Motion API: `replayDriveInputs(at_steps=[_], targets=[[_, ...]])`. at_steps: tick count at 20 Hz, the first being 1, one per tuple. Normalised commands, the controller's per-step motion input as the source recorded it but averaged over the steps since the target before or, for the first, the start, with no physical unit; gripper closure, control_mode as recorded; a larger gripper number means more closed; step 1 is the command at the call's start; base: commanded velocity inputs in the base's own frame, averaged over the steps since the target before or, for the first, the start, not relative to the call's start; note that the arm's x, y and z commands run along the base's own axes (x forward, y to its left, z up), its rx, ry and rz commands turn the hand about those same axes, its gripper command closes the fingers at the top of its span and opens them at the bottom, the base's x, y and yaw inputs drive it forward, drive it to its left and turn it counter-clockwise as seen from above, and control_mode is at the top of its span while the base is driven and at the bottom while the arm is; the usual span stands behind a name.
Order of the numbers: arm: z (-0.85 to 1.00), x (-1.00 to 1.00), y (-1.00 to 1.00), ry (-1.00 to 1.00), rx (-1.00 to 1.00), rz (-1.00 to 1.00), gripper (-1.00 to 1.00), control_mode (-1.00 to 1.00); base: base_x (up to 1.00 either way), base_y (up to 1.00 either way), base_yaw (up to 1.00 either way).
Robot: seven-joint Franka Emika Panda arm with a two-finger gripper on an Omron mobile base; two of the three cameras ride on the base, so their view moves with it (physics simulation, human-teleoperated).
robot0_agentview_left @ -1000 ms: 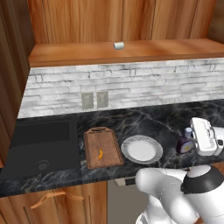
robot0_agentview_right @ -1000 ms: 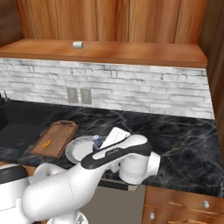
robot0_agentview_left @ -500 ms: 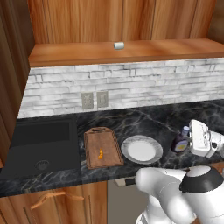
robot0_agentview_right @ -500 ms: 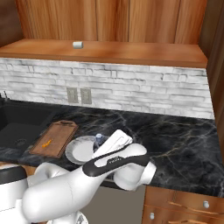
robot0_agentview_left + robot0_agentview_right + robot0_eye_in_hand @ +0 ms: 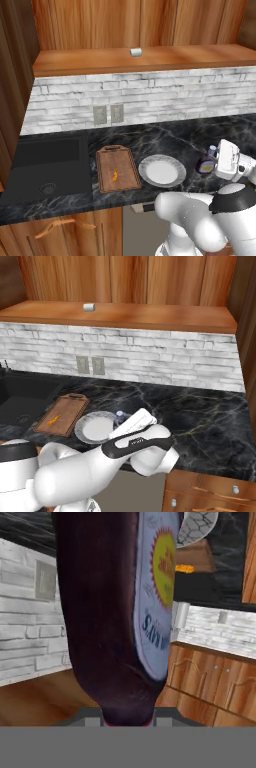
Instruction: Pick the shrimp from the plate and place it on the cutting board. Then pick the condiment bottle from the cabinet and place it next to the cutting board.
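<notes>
A: Left to right on the dark marble surface (image 5: 165,142), what do you count?

B: One black sink (image 5: 47,167) at 9 o'clock, then one cutting board (image 5: 117,168) with one shrimp (image 5: 115,175) lying on it, slightly below its middle. Just beside the board, at its 3 o'clock, one plate (image 5: 161,170), bare on top

A: And the condiment bottle?

B: One condiment bottle (image 5: 205,163), further right at the plate's 3 o'clock, close to it, tilted with its blue cap up. The gripper (image 5: 216,162) comes at it from the right side

A: Are the fingers closed on it?

B: Yes, narrowly parted and clamped on the bottle; in the hand view its dark body (image 5: 107,612) and yellow-white label sit right between them

A: Anything up at 12 o'clock?

B: One small white block (image 5: 135,51) on the cabinet (image 5: 140,57) ledge, and two wall outlets (image 5: 108,114) on the brick below
</notes>
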Motion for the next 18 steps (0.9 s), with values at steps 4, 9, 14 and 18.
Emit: replayDriveInputs(at_steps=[4,9,14,18], targets=[[-0.05,0.08,-0.35,0.00,-0.09,-0.08,1.00,-1.00,0.00,0.00,0.00],[-0.16,0.14,-0.09,0.00,-0.07,-0.03,1.00,-1.00,0.00,0.00,0.00],[-0.27,0.14,0.00,0.00,-0.03,0.00,1.00,-1.00,0.00,0.00,0.00],[-0.28,0.12,0.00,0.00,-0.02,0.00,1.00,-1.00,0.00,0.00,0.00]])
